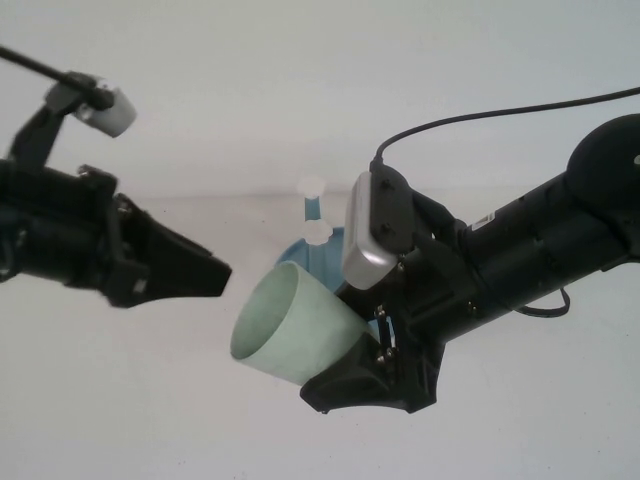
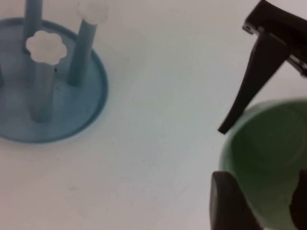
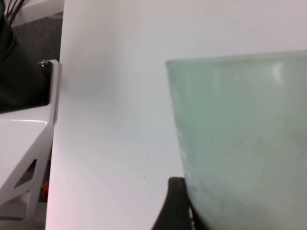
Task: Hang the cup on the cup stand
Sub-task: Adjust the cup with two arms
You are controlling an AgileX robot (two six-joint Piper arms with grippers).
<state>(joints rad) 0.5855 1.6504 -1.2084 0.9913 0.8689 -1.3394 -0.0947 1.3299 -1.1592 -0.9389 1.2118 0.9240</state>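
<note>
Listing from the robot's left across the white table [image 1: 120, 400]:

Left gripper [image 1: 205, 270], black, on the left arm: raised over the table, pointing toward the centre, just short of the cup's mouth. Fingers apart in the left wrist view, nothing between them.

Cup [image 1: 290, 325], small pale mint-green plastic tumbler, handleless, slightly tapered: held clear of the table at centre, tipped onto its side, open mouth facing the left gripper. Interior visible in the left wrist view [image 2: 268, 158]; smooth outer wall fills the right wrist view [image 3: 240, 143]. On no peg yet.

Cup stand [image 1: 298, 252], round blue dish-like base with upright blue pegs [image 2: 81, 52] topped by white flower-shaped caps [image 2: 45, 46]: standing on the table behind the cup, largely hidden by it in the high view, well apart from it in the left wrist view.

Right gripper [image 1: 365, 378], black, on the right arm: reaching in from the right, closed around the cup's base end.

Handling estimate: light, thin-walled, fairly stiff yet likely to flex near the rim; plain smooth surface, probably slippery under a loose pinch; not fragile. Best hold judged near the base, across the wall, leaving the mouth free to drop over a peg.
</note>
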